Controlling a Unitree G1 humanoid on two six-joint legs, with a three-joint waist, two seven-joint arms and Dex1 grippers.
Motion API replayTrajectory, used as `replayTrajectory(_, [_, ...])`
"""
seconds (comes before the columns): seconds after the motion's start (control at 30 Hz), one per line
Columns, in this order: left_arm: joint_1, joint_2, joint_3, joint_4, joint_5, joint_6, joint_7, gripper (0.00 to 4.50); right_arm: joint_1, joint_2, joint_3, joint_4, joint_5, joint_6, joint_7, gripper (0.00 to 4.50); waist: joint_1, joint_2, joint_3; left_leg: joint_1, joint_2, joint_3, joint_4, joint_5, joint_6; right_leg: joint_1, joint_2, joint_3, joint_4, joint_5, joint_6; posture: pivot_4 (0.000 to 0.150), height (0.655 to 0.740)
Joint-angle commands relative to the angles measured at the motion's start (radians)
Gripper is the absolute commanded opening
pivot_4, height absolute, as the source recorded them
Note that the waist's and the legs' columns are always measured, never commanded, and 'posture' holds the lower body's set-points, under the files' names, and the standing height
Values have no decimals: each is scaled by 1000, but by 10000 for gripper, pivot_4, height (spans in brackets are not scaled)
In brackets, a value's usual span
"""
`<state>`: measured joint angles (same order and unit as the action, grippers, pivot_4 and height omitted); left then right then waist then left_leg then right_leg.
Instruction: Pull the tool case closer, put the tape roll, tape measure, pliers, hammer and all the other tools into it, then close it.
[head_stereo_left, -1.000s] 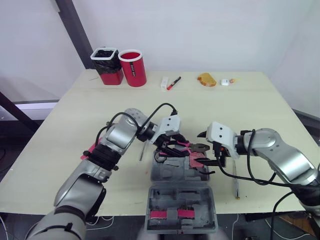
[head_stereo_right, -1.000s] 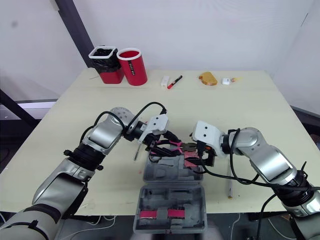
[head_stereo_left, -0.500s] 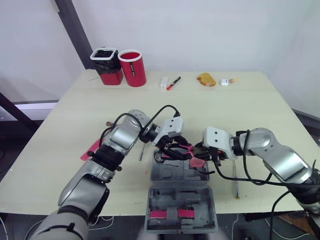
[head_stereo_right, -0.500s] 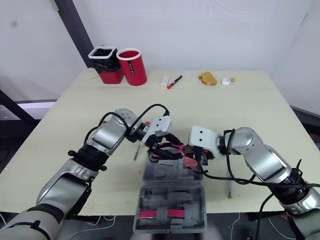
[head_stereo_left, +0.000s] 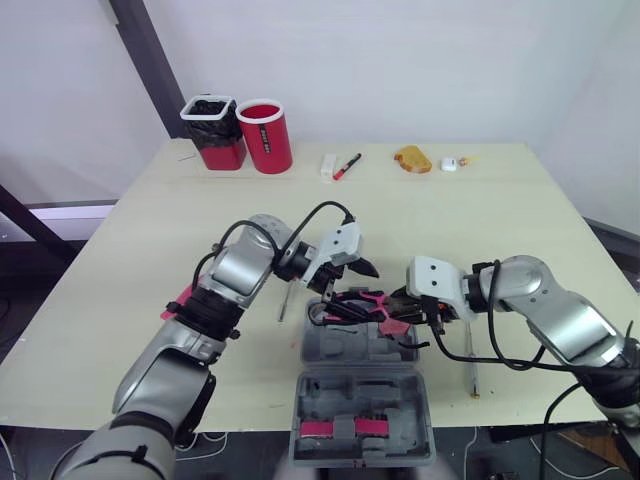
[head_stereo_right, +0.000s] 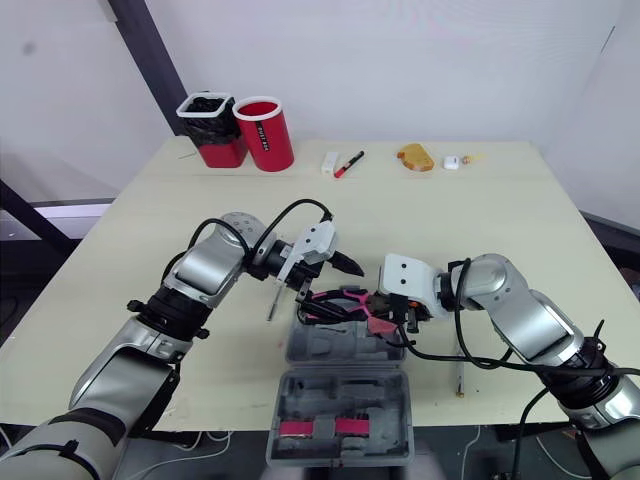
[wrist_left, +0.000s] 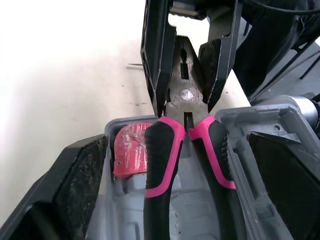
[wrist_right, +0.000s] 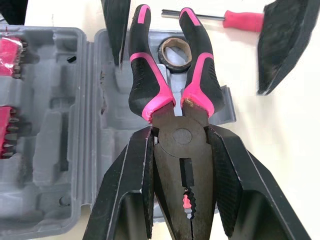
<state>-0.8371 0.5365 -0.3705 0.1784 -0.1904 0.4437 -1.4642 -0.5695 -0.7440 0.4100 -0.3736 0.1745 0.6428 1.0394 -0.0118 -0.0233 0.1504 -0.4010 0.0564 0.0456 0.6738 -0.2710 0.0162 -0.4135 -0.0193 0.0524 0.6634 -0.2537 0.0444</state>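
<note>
Pliers (wrist_left: 187, 95) head clamped, partly hidden, in right gripper (wrist_right: 180, 131) over tool case (head_stereo_left: 345, 345); left gripper (head_stereo_left: 347, 280) spread.

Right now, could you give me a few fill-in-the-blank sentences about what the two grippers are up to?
1. The right gripper is shut on the metal head of the ___.
2. That tool's handles are black and ___.
3. The left gripper is ___, holding nothing.
4. The tape roll lies inside the ___.
Missing words: pliers; pink; open; case.
</note>
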Motion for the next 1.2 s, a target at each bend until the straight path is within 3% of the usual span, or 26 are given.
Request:
replayTrajectory(0.03, [18, 15, 71, -57, -56, 11, 14, 45000, 8, -19, -83, -22, 33, 5, 3, 10060, 0, 0, 0, 0, 0, 0, 0, 0, 0, 0, 0, 0, 0, 0, 0, 1500, 7400])
replayTrajectory(0.4, [277, 226, 278, -189, -198, -106, -69, 45000, 167, -89, -269, -20, 124, -47, 22, 10060, -1, 0, 0, 0, 1, 0, 0, 0, 0, 0, 0, 0, 0, 0, 0, 1500, 7400])
replayTrajectory(0.7, [546, 329, 480, -240, -306, -204, -88, 45000, 357, -148, -486, 90, 138, -170, 12, 10060, 2, 0, 1, 1, 1, 2, 0, 0, 0, 1, -1, 0, 0, 0, 0, 1500, 7400])
replayTrajectory(1.0, [653, 409, 549, -199, -357, -263, -143, 45000, 366, -154, -448, 70, 141, -206, 51, 10060, -1, 1, 1, 2, 1, 2, 0, 0, 0, 0, 0, 1, 1, 0, 0, 1500, 7400])
replayTrajectory(1.2, [650, 495, 480, -143, -321, -360, -150, 45000, 238, -88, -276, 43, 70, -177, 23, 10060, -5, 2, 2, 2, 2, 3, 0, 0, 0, 0, 0, 1, 1, 0, 0, 1500, 7400])
